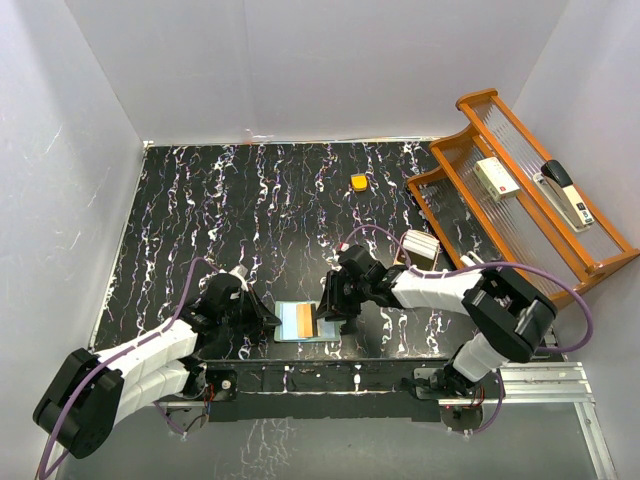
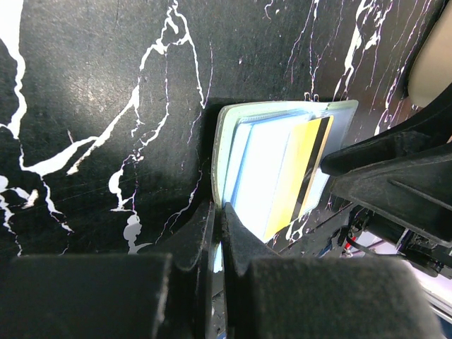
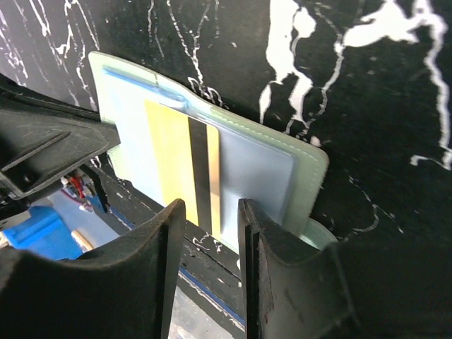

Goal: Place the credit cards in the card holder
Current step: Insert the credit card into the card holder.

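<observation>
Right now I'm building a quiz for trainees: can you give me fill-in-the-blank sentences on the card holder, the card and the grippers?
The opened card holder is pale ____. The yellow card bears a ____ stripe. The gripper with its jaws apart is the ____ one.
Missing: green, black, right.

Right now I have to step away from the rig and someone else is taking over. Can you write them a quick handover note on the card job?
Left tool: shut on an edge of the card holder, which lies open on the table.
Right tool: open, jaws apart over the end of the yellow card.
Done: the yellow card lies on the holder's inner pockets. I cannot tell whether it is fully seated.
Left: check that card's seating. A pale flat item beyond the right arm may be more cards, but this is unclear.
</observation>
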Controlling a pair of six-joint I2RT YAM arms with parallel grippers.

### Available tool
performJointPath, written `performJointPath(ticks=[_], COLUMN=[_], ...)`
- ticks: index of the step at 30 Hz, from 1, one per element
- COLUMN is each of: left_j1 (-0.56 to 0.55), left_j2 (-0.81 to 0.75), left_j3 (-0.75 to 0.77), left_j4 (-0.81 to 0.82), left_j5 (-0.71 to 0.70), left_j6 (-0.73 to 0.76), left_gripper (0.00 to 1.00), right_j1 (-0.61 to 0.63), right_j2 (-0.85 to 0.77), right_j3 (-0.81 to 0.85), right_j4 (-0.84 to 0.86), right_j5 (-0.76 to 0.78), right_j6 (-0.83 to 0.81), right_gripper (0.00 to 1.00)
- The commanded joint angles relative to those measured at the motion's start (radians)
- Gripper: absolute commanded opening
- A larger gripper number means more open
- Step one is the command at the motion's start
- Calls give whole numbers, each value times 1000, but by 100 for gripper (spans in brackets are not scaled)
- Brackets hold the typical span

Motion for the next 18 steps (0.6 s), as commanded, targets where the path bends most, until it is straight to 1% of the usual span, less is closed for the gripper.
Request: performJointPath(ticks=[1,18], left_j1=[-1,1], left_j2=[10,-14], left_j3=[-5,-5], left_j4=[-49,-65], left_j5=[-3,-3], left_j6=[9,8], left_gripper=[0,0], right_j1=[-1,48], right_j2=[-38,61], right_j3=[28,68], right_j4=[-87,27], right_j5=[72,0], right_j6=[-36,0], right_gripper=[34,34])
